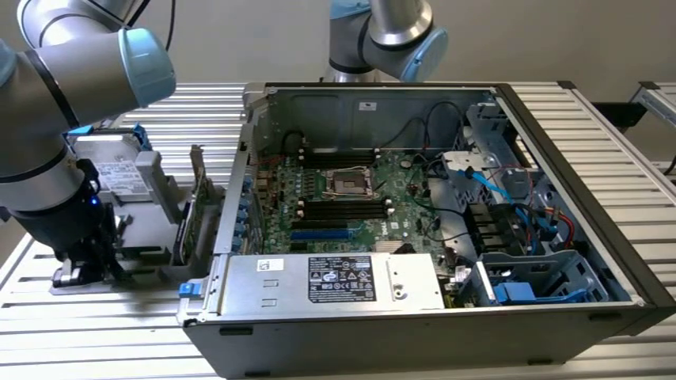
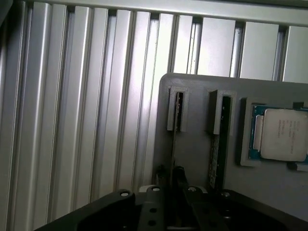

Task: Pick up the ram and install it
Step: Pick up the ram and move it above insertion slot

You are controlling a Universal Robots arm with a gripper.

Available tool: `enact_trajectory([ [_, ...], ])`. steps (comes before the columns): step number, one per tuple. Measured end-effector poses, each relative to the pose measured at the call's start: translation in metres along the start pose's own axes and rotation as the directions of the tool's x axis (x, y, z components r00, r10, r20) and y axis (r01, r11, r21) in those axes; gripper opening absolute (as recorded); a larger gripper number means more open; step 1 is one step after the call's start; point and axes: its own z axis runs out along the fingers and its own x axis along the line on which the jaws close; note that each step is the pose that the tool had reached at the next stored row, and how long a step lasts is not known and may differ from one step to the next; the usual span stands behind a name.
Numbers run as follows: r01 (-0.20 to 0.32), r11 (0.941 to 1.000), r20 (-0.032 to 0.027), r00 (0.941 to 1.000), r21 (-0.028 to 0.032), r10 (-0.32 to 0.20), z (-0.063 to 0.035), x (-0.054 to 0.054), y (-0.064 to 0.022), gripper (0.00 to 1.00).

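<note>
The ram (image 2: 173, 144) is a thin green stick seen edge-on, standing upright in a slot of a grey holder block (image 2: 202, 89). My gripper (image 2: 172, 174) is down on the stick's near end, with its two dark fingers on either side, closing on it. In the exterior view the gripper (image 1: 82, 273) hangs low over the grey holder (image 1: 127, 237) on the table, at the exterior view's left of the open computer case (image 1: 591, 166). Black memory slots (image 1: 340, 210) lie on the motherboard (image 1: 365, 226) inside the case.
A second stick (image 2: 215, 154) stands in the neighbouring holder slot, and a processor chip (image 2: 284, 132) lies beside it. An upright expansion card (image 1: 195, 210) stands between holder and case. A power supply (image 1: 332, 281) fills the case's near side, with cables and drive cages at the exterior view's right.
</note>
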Motion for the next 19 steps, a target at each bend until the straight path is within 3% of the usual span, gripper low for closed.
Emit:
enact_trajectory([
  [3, 0.0, 1.0, -0.0003, 1.0, 0.0, 0.0, 0.0, 0.0, 0.0, 0.14],
  [19, 0.0, 1.0, -0.0001, 1.0, -0.0015, 0.0, -0.001, 0.0003, -0.0025, 0.14],
])
